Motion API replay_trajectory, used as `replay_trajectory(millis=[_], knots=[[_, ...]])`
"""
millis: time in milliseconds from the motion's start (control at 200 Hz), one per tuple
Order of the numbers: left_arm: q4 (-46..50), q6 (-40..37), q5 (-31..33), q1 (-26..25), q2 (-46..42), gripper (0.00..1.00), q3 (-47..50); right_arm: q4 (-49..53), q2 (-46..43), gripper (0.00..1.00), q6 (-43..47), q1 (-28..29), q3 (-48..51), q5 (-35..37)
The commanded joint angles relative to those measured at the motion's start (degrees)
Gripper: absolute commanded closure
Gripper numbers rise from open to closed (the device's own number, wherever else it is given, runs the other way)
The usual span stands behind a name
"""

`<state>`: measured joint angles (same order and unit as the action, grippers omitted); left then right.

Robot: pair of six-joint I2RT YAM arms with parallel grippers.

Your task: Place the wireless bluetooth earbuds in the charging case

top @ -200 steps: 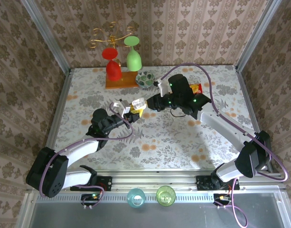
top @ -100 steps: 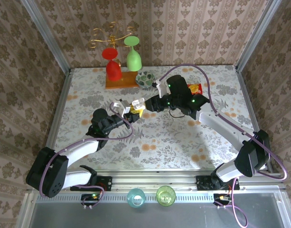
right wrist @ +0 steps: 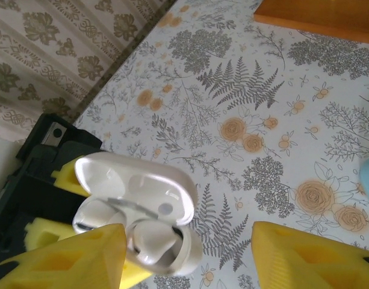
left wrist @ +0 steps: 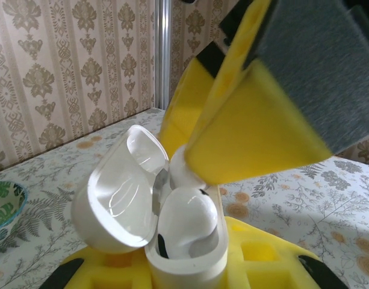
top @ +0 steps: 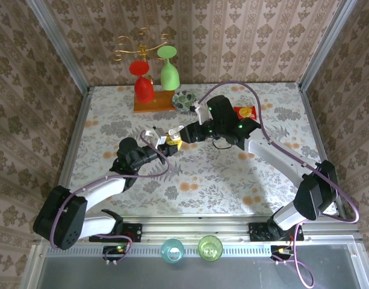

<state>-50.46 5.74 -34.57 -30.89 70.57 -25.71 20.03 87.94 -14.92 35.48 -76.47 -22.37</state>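
From above, my left gripper (top: 170, 143) is squeezed tight on the charging case (top: 174, 132). It holds the case up over the flowery table (top: 220, 174), near the middle. My right gripper (top: 185, 133) is just beside the case, reaching in from the right. At the back of the table a red glass (top: 144, 90) and a green glass (top: 170, 77) hang upside down over a wooden stand (top: 153, 106). A small leafy bowl (top: 184, 100) sits next to the stand.

In my left wrist view, my yellow pads (left wrist: 262, 259) press on the case from both sides. The lid (left wrist: 118, 198) is flipped open to the left. One earbud (left wrist: 184, 226) sits inside the case. A yellow finger (left wrist: 256, 138) of my right gripper comes down from above, with its tip right over the open case. There is a small white bit under that tip. I cannot tell if it is a second earbud.

In my right wrist view, my right gripper's fingers (right wrist: 70, 259) are spread wide apart and grip nothing. The open case (right wrist: 136, 192) sits just by the finger on the left side of the picture, with the earbud (right wrist: 153, 241) in it.
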Motion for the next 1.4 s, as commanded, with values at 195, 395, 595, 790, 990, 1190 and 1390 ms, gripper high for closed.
replay_trajectory(millis=[195,395,595,790,990,1190,1390], knots=[[-3.3,-0.9,-0.6,-0.3,0.3,0.89,-1.3,1.4,-0.7,0.32,1.3,0.7,-1.4,-0.2],[-5.2,-3.6,-0.6,-0.2,1.5,0.89,-0.2,-3.6,-5.1,0.24,0.2,0.1,1.6,-1.8],[3.4,-14.3,-0.2,-1.0,0.2,0.89,-2.1,-1.1,-4.5,0.25,-4.2,-0.7,-1.3,5.0],[13.3,-32.6,6.8,-3.6,-1.0,0.89,-3.8,14.4,2.2,0.27,-6.4,-1.4,-12.2,9.6],[14.6,-37.1,8.0,-3.6,-0.5,0.89,-5.9,25.1,10.2,0.27,-6.1,-1.4,-21.6,8.1],[14.6,-37.2,8.4,-3.7,-0.5,0.89,-6.0,30.8,13.8,0.27,-3.2,-1.4,-25.9,5.7],[14.5,-34.1,8.7,-3.2,-0.4,0.89,-6.1,33.6,11.8,0.27,0.7,-1.3,-24.0,4.1]])
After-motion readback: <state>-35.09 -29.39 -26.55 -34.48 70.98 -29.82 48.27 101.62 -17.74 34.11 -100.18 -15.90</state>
